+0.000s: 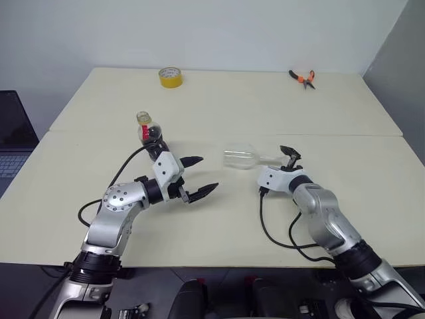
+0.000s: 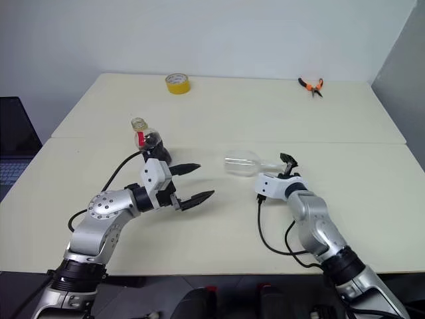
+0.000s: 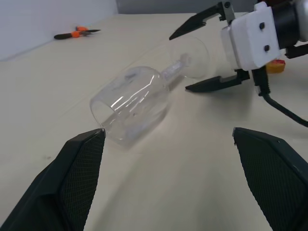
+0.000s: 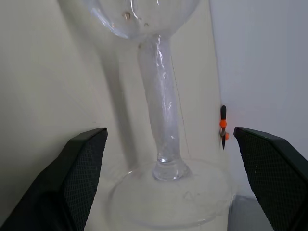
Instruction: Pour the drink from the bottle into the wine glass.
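Wine glass (image 1: 240,157) lies on its side; our right gripper (image 1: 288,158), fingers wide, straddles the stem. Off-centre closing could roll it. Left gripper (image 1: 197,177) wide, empty.

Left gripper (image 1: 199,177) spread wide, pointing right; right gripper (image 1: 290,157) spread wide, pointing forward.

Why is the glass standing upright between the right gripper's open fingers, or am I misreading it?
Partly misread. The glass lies on its side on the table, as the left wrist view shows. The right gripper is indeed open, fingers either side of the stem.
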